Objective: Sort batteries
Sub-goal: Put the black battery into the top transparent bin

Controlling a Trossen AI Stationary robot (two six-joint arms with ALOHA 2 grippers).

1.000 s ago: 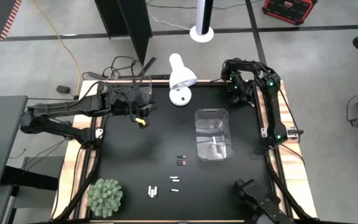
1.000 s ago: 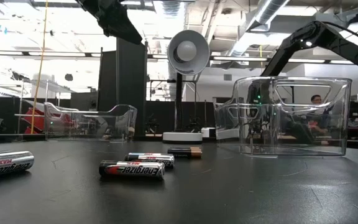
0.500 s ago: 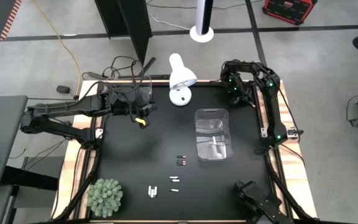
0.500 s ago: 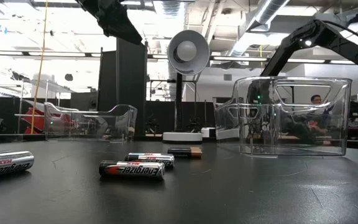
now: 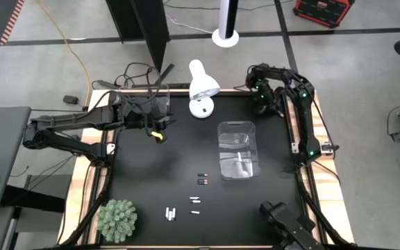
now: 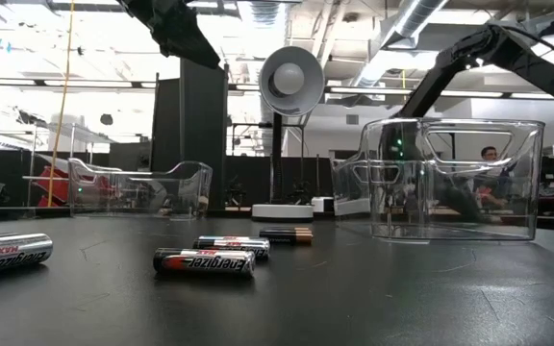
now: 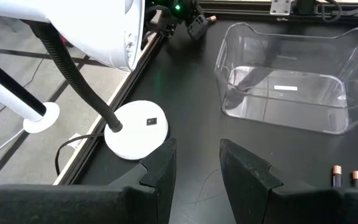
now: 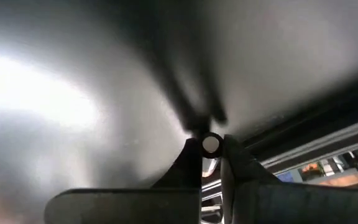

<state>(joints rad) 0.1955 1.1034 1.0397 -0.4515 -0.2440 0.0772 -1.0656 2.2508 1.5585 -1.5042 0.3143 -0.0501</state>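
Two dark, jointed arms with black cabling; green lights glow on the right arm (image 5: 298, 111); left arm (image 5: 68, 128) matte black.

White desk lamp (image 5: 202, 89) at the table's (image 5: 151, 173) far edge, near centre. Clear plastic bin (image 5: 238, 149) right of centre; second clear bin (image 6: 140, 187) toward far left corner. Green spiky plant ball (image 5: 117, 219) at near left corner.

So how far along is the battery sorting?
Barely started: the clear bin looks empty. The right tool grips one battery near the table's far right corner. The left tool waits open by the lamp. The other batteries lie loose on the table.
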